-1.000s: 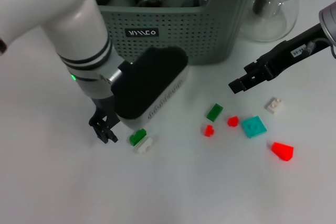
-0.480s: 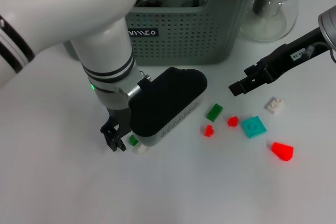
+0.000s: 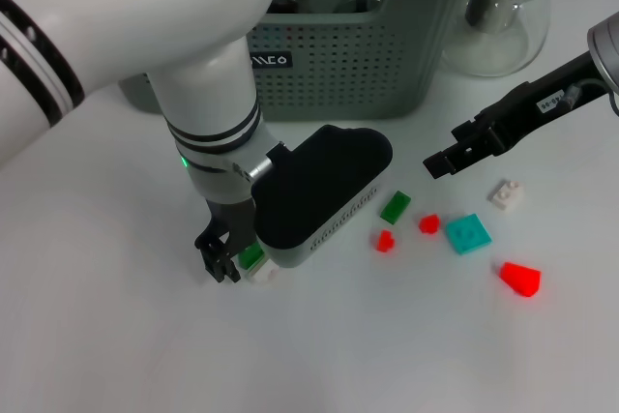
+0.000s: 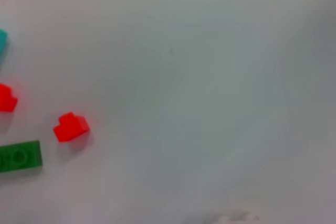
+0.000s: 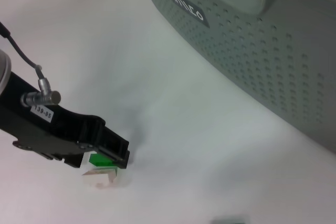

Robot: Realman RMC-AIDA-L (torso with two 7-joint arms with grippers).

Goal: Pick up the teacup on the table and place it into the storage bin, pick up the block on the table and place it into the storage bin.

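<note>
Left pincer (image 3: 235,260) down at table, fingers around green block (image 3: 252,256), grip unclear, right pincer (image 3: 437,162) idle

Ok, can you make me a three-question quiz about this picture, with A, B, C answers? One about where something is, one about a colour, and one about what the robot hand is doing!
1. Where is the left gripper?
A. Inside the storage bin
B. Down at the table by the green block
C. Over the glass teapot

2. What colour is the cone-shaped block?
A. Red
B. Blue
C. Yellow

3. What is the right gripper doing?
A. Holding a teacup
B. Pressing on the bin
C. Hanging above the table, holding nothing

Answers:
1. B, its fingers are down at the green block and the white block, on the table in front of the storage bin.
2. A, it is bright red.
3. C, it hangs in the air above the loose blocks with nothing in it.
</note>
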